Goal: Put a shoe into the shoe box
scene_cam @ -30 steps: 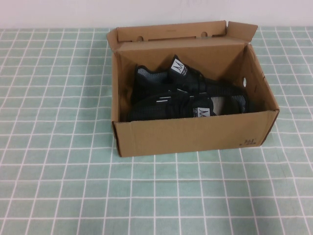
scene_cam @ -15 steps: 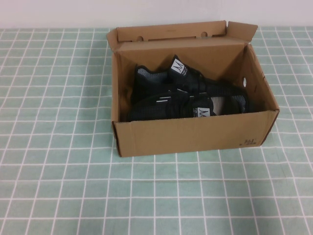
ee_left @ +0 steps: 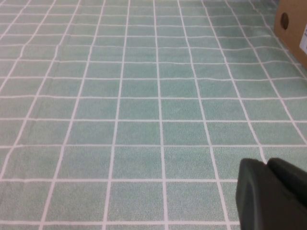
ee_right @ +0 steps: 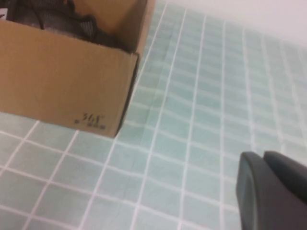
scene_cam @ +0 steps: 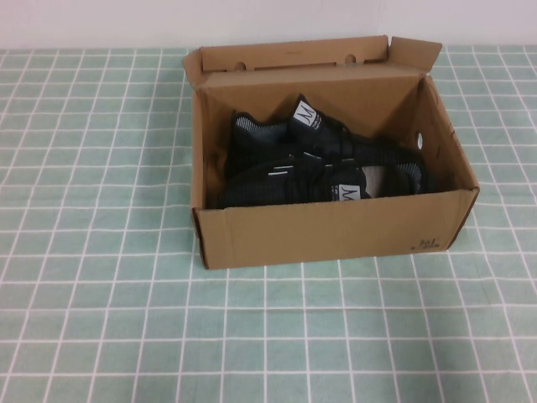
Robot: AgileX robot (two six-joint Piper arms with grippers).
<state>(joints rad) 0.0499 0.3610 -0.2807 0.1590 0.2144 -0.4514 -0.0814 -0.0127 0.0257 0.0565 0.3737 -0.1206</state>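
Observation:
The brown cardboard shoe box [scene_cam: 327, 231] stands open at the middle of the table, its flap lid upright at the back. Two black knit shoes lie inside it side by side: one shoe [scene_cam: 281, 185] along the front wall, the other [scene_cam: 336, 143] behind it, white tongue labels showing. Neither arm appears in the high view. My left gripper [ee_left: 266, 164] is shut and holds nothing, over bare cloth with a corner of the box [ee_left: 290, 26] far off. My right gripper [ee_right: 263, 155] is shut and holds nothing, off the printed front corner of the box [ee_right: 62, 81].
A green cloth with a white grid [scene_cam: 101, 319] covers the table. A pale wall [scene_cam: 101, 21] runs along the far edge.

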